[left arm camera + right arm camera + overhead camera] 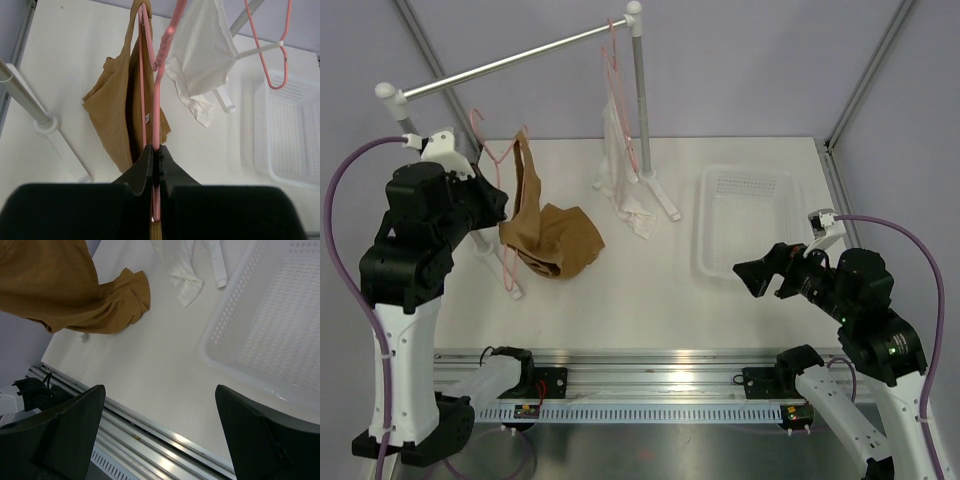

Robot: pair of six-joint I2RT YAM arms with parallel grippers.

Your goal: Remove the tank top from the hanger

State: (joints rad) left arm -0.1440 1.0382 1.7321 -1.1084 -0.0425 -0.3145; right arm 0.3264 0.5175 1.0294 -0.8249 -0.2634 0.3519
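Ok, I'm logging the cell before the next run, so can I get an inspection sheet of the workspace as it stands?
Surface: white table, no spills seen.
Job's things: pink hanger carries the brown tank top, whose lower part is heaped on the table.
Clutter: white garment hanging at the rail; basket at right, nothing seen in it.
Grippers: left gripper shut on the hanger; right gripper open, holding nothing, above the table by the basket.
Cables: a purple cable on each arm, apart from the clothes.
Surroundings: grey walls; metal posts at the corners, metal rails along the table's front edge.
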